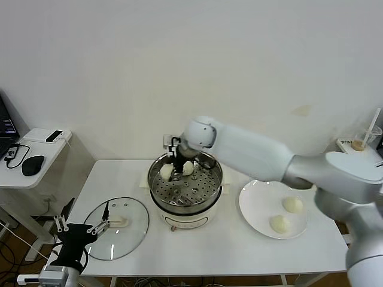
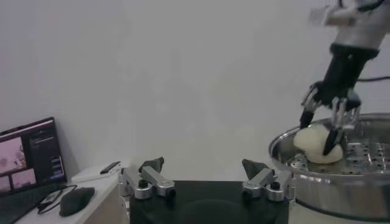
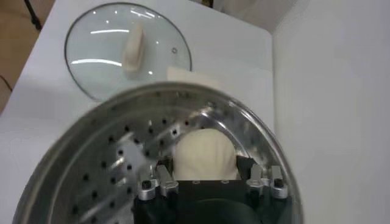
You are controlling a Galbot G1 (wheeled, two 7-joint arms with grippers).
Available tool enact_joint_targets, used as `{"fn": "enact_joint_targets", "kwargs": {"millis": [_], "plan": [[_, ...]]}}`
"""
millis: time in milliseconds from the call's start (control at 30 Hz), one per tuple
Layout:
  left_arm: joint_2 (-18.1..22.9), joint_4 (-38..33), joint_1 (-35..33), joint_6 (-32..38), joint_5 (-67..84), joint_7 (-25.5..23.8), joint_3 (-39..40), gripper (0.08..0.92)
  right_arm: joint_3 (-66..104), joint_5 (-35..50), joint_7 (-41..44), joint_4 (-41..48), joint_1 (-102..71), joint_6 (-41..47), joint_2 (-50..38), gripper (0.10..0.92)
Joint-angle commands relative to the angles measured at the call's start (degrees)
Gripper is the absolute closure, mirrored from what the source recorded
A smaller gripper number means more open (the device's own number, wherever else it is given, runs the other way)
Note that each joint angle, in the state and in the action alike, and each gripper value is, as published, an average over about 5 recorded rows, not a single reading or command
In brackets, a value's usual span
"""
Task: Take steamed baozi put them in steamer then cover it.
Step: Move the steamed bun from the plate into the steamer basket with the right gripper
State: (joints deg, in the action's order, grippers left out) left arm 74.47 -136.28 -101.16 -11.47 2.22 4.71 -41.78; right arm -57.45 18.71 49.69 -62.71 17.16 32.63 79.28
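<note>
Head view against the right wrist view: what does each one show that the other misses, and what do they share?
Only the head view shows the plate with two baozi to the robot's right, a second bun in the steamer, and the open left claw near the table's front left corner. Only the right wrist view shows the right claw closed around its bun. Both show the cover lying on the table and the perforated tray.

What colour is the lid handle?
Cream-white handle on the clear glass lid; best in the right wrist view.
</note>
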Motion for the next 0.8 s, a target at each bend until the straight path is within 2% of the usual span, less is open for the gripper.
{"fn": "enact_joint_targets", "kwargs": {"millis": [33,233,433,633,800], "plan": [[0.11,-0.29,-0.16,0.05,0.08,0.04,-0.11,0.177,-1.04,-1.25,-0.91,6.06,-2.03,1.03,6.04,0.380],[0.09,-0.25,-0.18,0.05,0.08,0.04,-0.09,0.177,-1.16,-2.55,-0.26,5.50,-2.28,1.30,5.01,0.368],[0.00,-0.30,-0.16,0.02,0.05,0.02,-0.03,0.177,-1.01,-2.84,2.53,1.98,1.69,0.83,1.45,0.237],[-0.43,0.00,0.24,-0.11,0.32,-0.07,-0.07,0.177,-1.57,-4.68,9.32,-4.16,9.95,-2.42,-5.87,0.203],[-0.95,0.18,0.65,-0.40,1.00,-0.19,0.21,0.177,-4.30,-7.45,15.11,-11.11,17.21,-6.94,-16.08,0.202]]}}
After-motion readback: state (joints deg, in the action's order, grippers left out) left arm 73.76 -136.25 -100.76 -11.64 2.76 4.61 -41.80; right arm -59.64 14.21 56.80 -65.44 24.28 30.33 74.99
